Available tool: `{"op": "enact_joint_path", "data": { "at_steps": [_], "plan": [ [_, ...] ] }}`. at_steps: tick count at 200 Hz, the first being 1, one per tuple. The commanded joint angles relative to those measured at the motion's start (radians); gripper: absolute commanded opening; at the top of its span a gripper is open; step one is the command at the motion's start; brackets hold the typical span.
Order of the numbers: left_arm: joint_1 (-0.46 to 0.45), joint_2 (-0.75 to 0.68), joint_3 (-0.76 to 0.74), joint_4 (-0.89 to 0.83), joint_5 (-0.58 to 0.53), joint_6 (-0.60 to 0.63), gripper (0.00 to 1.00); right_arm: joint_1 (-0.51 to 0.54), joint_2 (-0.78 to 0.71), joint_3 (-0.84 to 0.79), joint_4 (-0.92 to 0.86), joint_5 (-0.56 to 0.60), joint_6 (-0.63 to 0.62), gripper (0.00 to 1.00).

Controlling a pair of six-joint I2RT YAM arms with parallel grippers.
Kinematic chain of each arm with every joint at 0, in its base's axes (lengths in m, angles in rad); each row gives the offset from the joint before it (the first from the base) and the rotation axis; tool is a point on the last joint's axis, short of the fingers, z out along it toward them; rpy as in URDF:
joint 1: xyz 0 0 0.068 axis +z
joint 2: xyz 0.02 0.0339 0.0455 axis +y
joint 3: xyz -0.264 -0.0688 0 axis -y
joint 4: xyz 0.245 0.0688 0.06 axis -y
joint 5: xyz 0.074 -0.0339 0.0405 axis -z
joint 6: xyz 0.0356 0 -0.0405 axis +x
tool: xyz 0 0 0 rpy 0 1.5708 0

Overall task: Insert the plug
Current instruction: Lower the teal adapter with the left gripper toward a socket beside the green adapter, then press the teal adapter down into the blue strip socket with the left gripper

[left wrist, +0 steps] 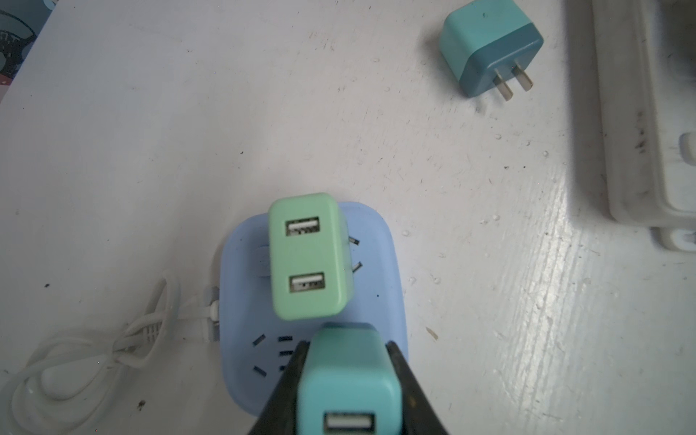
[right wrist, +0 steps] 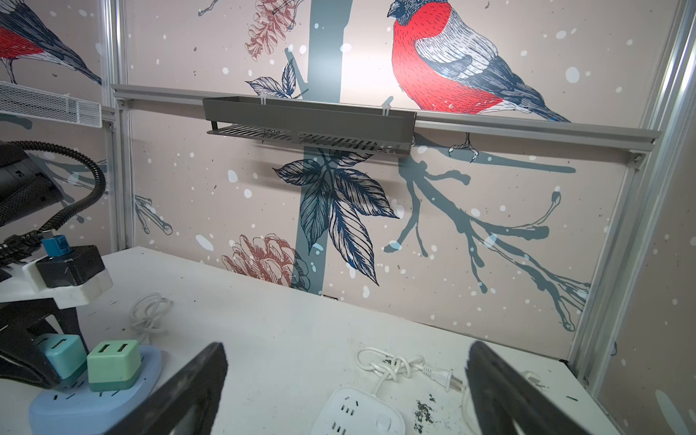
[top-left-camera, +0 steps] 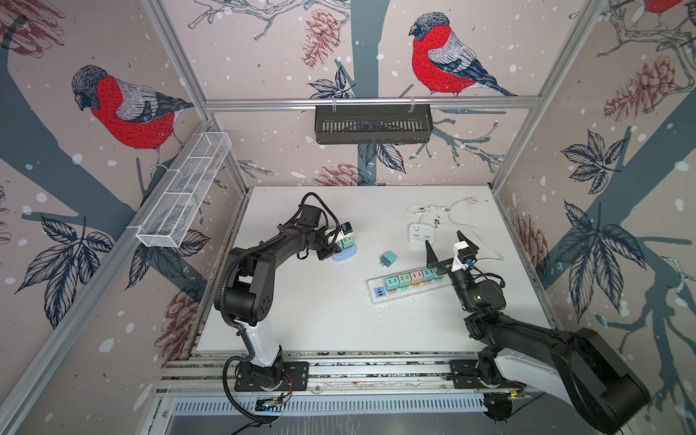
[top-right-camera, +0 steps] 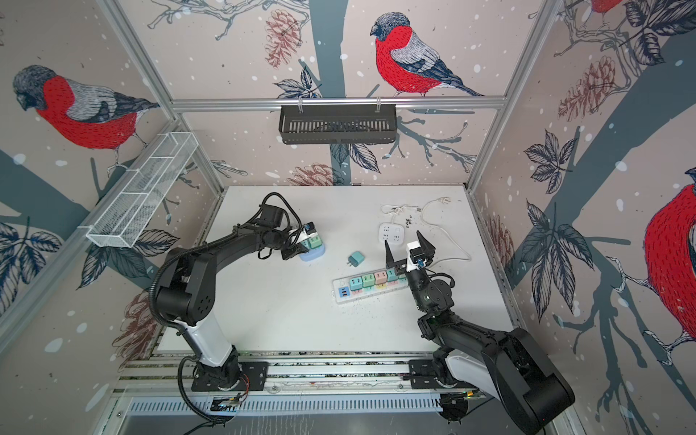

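1. We saw a white worktop [top-left-camera: 320, 320] with two robot arms, one on each side.
2. The left pincer [left wrist: 344, 354] was clamped narrowly on a teal plug [left wrist: 348, 380], USB port facing up.
3. It held that plug over a blue socket block [left wrist: 380, 293], just above the free slots [left wrist: 271, 354] at the near edge.
4. A green plug [left wrist: 307, 256] already sat in the same block, right beside the held one.
5. From the right wrist view the teal plug stood almost level with the green one. We could not tell whether its prongs had entered the slots.
6. We judged the pickup and carry as done. Lining up, pressing home and letting go looked to be what was left.
7. Another teal plug [top-left-camera: 388, 259] lay loose on its side near the middle of the worktop, prongs bare, so more work may have remained.
8. A long white strip [top-left-camera: 373, 297] on the right carried a row of plugs.
9. The right pincer [top-left-camera: 443, 238] was spread wide and empty, raised above the far end of that strip.
10. A white square socket [top-left-camera: 422, 232] with a knotted cord lay beyond it, with no plug in it.
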Motion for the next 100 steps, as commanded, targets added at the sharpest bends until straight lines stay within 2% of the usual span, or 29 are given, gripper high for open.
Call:
{"op": "enact_joint_path", "data": {
  "at_steps": [1, 100],
  "plan": [
    [0.005, 0.01, 0.01, 0.018, 0.015, -0.006, 0.0, -0.001, -0.003, 0.001, 0.012, -0.007, 0.008, 1.0],
    [0.004, 0.056, 0.049, -0.007, -0.016, -0.029, 0.0, -0.003, -0.008, -0.001, 0.011, -0.009, 0.01, 1.0]
  ]
}}
